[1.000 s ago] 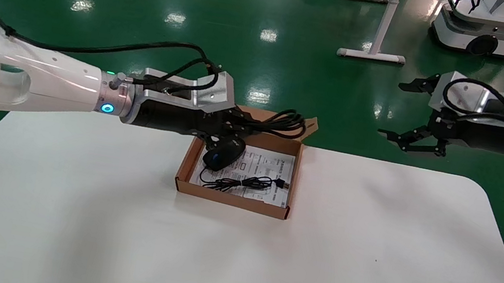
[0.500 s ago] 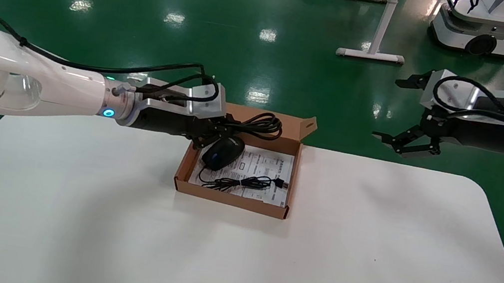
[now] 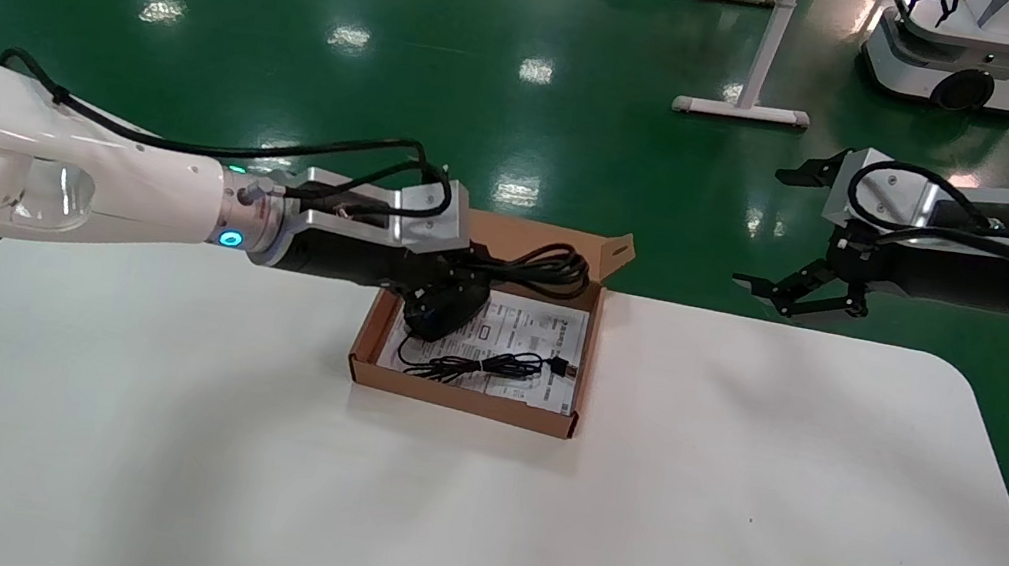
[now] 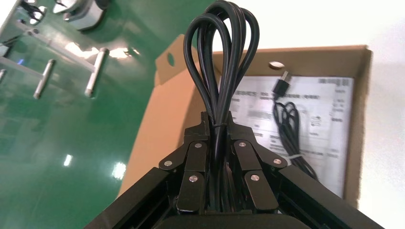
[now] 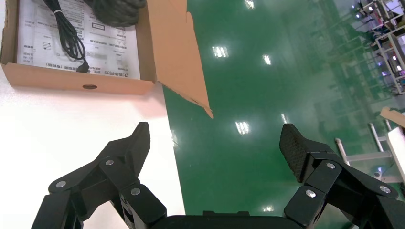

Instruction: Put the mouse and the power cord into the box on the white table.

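Above box [image 3: 466, 396], mouse [image 3: 444, 310] underneath cord [image 3: 536, 266].

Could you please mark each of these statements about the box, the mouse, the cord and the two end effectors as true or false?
1. The left end effector is shut on the power cord. True.
2. The mouse lies on the white table outside the box. False: it lies inside the box, on the printed sheet.
3. The right end effector is open and holds nothing. True.
4. The box's lid flap is closed. False: it stands open.
5. The right end effector is above the box. False: it hangs off to the box's right.
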`<state>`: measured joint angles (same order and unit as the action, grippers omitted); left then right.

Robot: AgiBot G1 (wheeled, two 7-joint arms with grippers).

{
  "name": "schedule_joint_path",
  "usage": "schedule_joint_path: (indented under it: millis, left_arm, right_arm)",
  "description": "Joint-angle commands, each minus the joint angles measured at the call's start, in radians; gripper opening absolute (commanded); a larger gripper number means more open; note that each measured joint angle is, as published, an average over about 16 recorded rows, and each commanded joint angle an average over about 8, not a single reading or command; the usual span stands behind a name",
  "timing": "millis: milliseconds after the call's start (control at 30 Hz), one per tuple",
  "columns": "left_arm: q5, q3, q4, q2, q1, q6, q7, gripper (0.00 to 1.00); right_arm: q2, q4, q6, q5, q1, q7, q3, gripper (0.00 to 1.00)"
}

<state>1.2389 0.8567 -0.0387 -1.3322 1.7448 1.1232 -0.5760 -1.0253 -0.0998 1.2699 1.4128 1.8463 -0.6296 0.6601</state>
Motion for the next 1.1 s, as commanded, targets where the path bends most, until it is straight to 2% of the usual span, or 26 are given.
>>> schedule_joint_path:
  millis: [33, 67, 333, 500, 1100]
  left_arm:
    - [0.005, 0.004, -0.004, 0.0, -0.001, 0.005, 0.0, 0.96]
    - [0.006, 0.004, -0.004, 0.0, -0.001, 0.005, 0.001, 1.0]
    - [0.005, 0.005, -0.01, 0.001, -0.006, 0.006, 0.006, 1.0]
    - [-0.01, -0.012, -0.046, 0.022, -0.025, 0.017, 0.028, 1.0]
    - [-0.158, -0.181, -0.404, 0.23, -0.217, 0.123, 0.248, 1.0]
  right_arm:
    - [0.0, 0.0, 0.001, 0.002, -0.001, 0.002, 0.002, 1.0]
    - [0.0, 0.001, 0.001, 0.001, -0.001, 0.005, 0.001, 1.0]
    - [0.007, 0.013, -0.008, -0.025, -0.008, 0.027, -0.021, 1.0]
    - [0.019, -0.021, -0.002, -0.046, -0.031, 0.049, -0.031, 1.0]
    - [0.137, -0.368, 0.066, -0.236, -0.252, 0.278, -0.135, 1.0]
